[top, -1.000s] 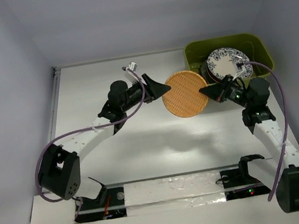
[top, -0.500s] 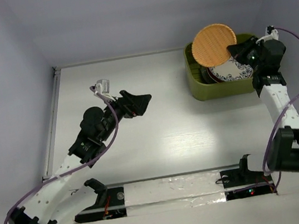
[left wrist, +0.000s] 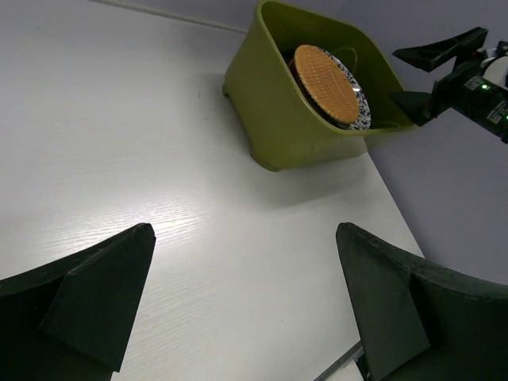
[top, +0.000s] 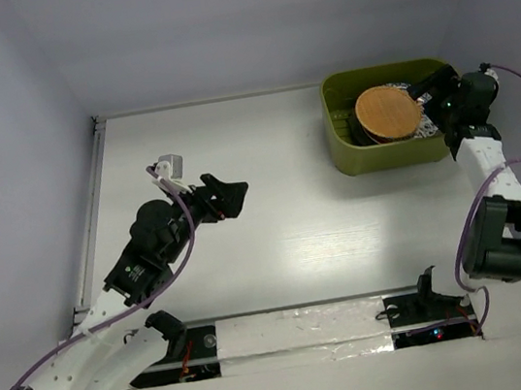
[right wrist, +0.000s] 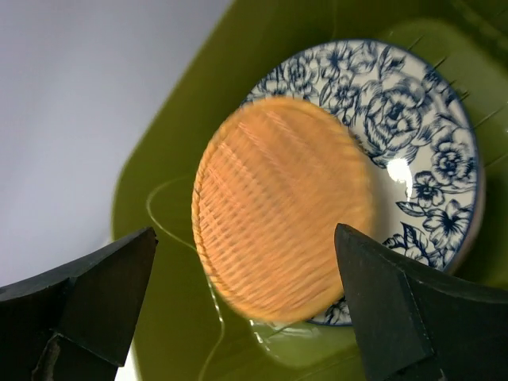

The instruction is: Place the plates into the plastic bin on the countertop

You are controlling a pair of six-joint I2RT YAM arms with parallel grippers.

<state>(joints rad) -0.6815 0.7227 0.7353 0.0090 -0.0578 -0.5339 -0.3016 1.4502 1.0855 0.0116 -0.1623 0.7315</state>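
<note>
The olive-green plastic bin (top: 348,157) stands at the far right of the white countertop (top: 295,229). Inside it, an orange-brown woven plate (top: 389,112) lies on top of a blue-white patterned plate (right wrist: 421,135), whose rim shows under it. The orange plate (right wrist: 278,214) looks blurred in the right wrist view. My right gripper (top: 423,97) hovers open over the bin's right side, just above the orange plate, holding nothing. My left gripper (top: 237,198) is open and empty over the middle-left of the countertop, far from the bin (left wrist: 278,111). Other plates in the stack are hidden.
Grey walls close in the table at the back and on both sides. A metal rail (top: 94,195) runs along the left edge. A taped strip with both arm bases (top: 301,331) lies along the near edge.
My right gripper carried the orange plate up over the bin, then opened; the plate now lies on the stack. My left gripper opened and drew back to the near left.
</note>
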